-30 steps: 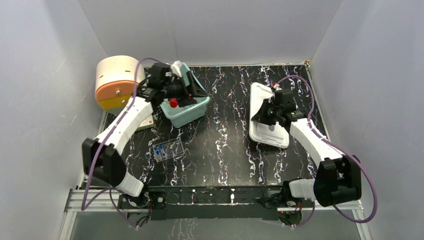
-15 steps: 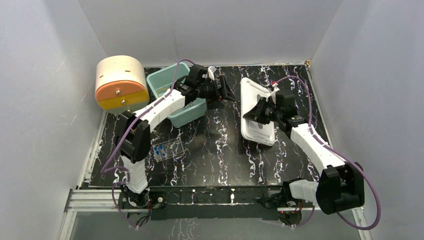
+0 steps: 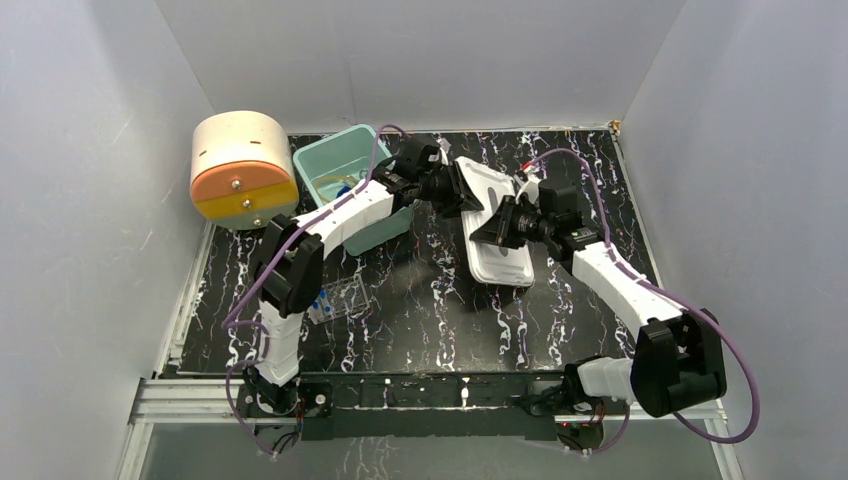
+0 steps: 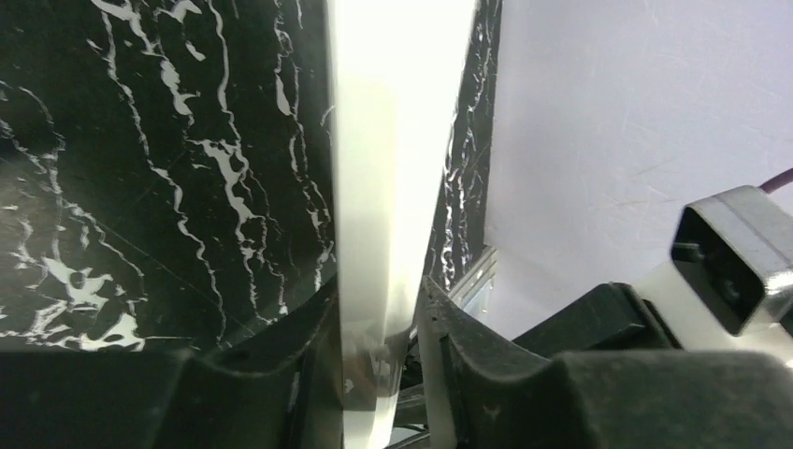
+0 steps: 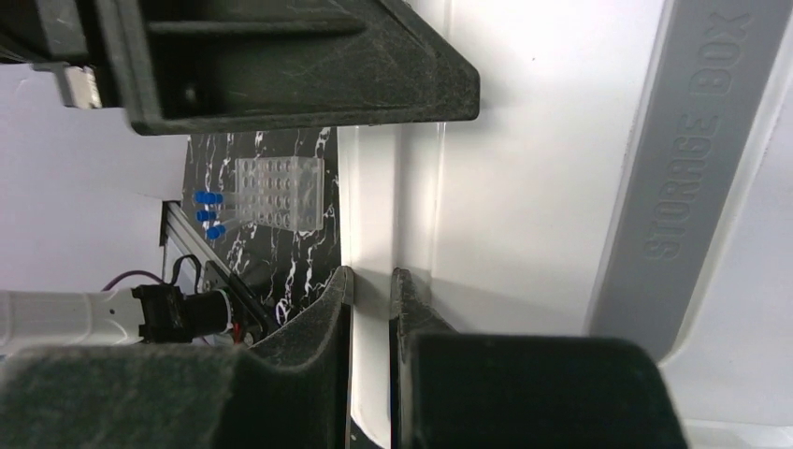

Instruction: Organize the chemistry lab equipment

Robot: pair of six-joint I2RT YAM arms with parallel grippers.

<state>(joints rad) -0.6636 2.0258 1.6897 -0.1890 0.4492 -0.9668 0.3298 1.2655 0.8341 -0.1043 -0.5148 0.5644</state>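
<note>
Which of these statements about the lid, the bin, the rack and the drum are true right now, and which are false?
1. Both the left gripper and the right gripper have the white lid's rim between their fingers. True.
2. The white lid is sitting on top of the teal bin. False: the lid is to the right of the bin, between the two arms, and the bin is uncovered.
3. The clear rack has blue-capped vials at one end. True.
4. The cream-and-orange drum stands at the table's right rear corner. False: it is at the left rear, beside the bin.
</note>
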